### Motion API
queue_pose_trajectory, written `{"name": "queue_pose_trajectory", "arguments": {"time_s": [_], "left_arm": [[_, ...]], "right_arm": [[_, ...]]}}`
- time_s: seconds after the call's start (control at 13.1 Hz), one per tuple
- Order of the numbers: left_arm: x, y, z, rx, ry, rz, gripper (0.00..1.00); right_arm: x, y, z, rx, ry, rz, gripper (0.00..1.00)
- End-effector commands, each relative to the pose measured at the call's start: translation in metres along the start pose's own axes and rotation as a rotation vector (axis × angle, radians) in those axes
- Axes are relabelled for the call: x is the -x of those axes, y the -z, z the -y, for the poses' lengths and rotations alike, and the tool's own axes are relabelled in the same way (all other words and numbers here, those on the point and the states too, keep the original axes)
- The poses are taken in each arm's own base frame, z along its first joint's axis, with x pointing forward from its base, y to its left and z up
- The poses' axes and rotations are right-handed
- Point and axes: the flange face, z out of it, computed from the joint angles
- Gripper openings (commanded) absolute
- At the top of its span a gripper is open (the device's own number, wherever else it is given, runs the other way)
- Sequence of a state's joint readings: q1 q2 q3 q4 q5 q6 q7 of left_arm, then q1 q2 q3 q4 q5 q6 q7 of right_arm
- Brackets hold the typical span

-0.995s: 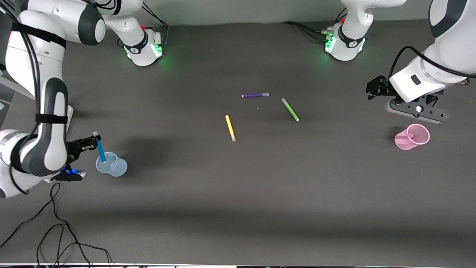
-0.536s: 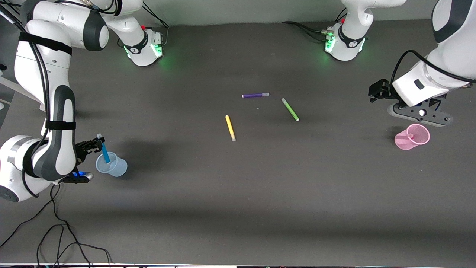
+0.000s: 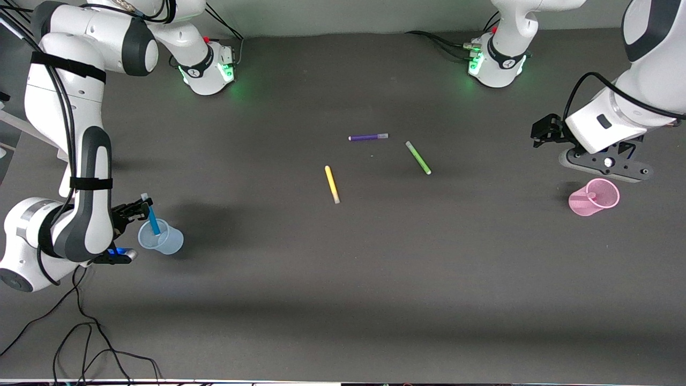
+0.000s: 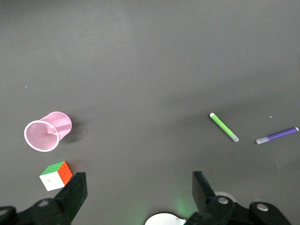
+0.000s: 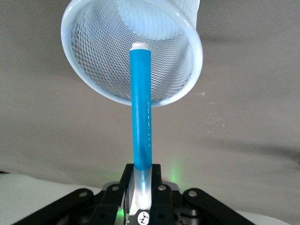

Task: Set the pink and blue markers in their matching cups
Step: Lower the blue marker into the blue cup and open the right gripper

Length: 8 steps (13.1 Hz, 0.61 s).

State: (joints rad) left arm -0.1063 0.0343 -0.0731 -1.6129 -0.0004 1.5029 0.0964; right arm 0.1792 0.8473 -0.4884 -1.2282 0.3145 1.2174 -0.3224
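My right gripper (image 3: 140,208) is shut on the pale cap end of the blue marker (image 3: 153,220) and holds it tilted, its lower end inside the pale blue cup (image 3: 170,242) at the right arm's end of the table. In the right wrist view the blue marker (image 5: 141,112) runs from the shut gripper (image 5: 143,187) into the mesh cup (image 5: 89,70). The pink cup (image 3: 581,203) stands at the left arm's end, with the pink marker (image 4: 49,131) inside it. My left gripper (image 4: 139,187) is open and empty, over the table beside the pink cup (image 4: 60,123).
A purple marker (image 3: 368,137), a green marker (image 3: 418,157) and a yellow marker (image 3: 332,184) lie mid-table. A small colour cube (image 4: 56,175) sits by the pink cup, under my left gripper (image 3: 604,162). Cables (image 3: 80,338) trail near the right arm.
My right gripper has lowered the blue marker a little deeper into the pale blue cup. My left gripper shifted slightly toward the pink cup, then stayed still.
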Motion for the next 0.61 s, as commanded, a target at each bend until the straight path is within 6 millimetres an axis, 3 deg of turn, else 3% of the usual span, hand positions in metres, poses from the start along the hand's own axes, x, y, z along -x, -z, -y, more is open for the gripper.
{"name": "queue_pose_trajectory", "arguments": {"time_s": [0.0, 0.46, 0.54], "left_arm": [[-0.001, 0.007, -0.001, -0.015, 0.012, 0.007, 1.00], [-0.002, 0.005, 0.000, -0.014, 0.012, 0.010, 1.00], [-0.002, 0.006, -0.001, -0.013, 0.010, 0.009, 1.00]], "right_arm": [[-0.002, 0.006, 0.000, -0.009, 0.018, -0.014, 0.99], [0.012, 0.041, 0.017, 0.031, 0.037, -0.077, 1.00], [0.021, 0.052, 0.023, 0.041, 0.044, -0.097, 1.00]]}}
